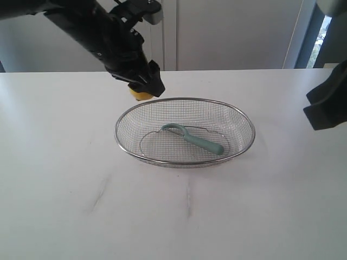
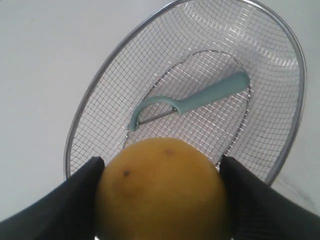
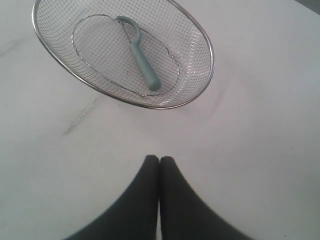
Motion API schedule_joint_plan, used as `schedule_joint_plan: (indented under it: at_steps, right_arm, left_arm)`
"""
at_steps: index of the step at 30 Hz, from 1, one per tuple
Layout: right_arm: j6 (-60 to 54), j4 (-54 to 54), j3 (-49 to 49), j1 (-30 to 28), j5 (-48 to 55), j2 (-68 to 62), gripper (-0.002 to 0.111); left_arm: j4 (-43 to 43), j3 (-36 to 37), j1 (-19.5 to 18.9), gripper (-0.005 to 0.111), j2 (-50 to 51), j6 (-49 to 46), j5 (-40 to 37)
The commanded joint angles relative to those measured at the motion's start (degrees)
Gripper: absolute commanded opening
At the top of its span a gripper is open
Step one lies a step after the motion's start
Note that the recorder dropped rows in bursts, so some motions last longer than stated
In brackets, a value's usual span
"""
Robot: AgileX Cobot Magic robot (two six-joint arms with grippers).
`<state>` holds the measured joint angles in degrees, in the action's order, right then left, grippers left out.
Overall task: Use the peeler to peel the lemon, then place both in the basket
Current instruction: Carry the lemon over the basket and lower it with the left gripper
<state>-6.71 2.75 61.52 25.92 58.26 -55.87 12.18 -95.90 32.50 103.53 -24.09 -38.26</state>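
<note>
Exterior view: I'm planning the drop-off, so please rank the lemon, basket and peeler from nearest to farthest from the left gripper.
1. The lemon, clamped in the left gripper itself.
2. The basket, its back-left rim just beside and below the gripper.
3. The peeler, lying inside the basket, handle toward the right.

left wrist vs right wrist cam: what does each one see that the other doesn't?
Left wrist only: the lemon, gripped between the left claw's dark fingers and filling the foreground.
Right wrist only: the right claw, shut with nothing in it, over bare white table and to one side of the basket.
Both: the wire basket, with the peeler lying flat on its mesh floor, and the table around it.
</note>
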Motion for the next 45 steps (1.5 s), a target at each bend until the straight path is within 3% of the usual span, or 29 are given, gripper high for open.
schedule_joint_plan:
  at_steps: [1, 24, 45]
  right_arm:
    - [0.0, 0.2, -0.3, -0.3, -0.1, 0.4, 0.0]
    - [0.0, 0.2, -0.3, -0.3, -0.5, 0.4, 0.0]
    - [0.0, 0.2, -0.3, -0.3, -0.6, 0.4, 0.0]
  left_arm:
    - [-0.3, -3.6, 0.3, 0.0, 4.2, 1.6, 0.0]
    - [-0.3, -3.6, 0.3, 0.0, 16.5, 1.2, 4.8]
    - [-0.3, -3.6, 0.3, 0.0, 19.8, 1.2, 7.2]
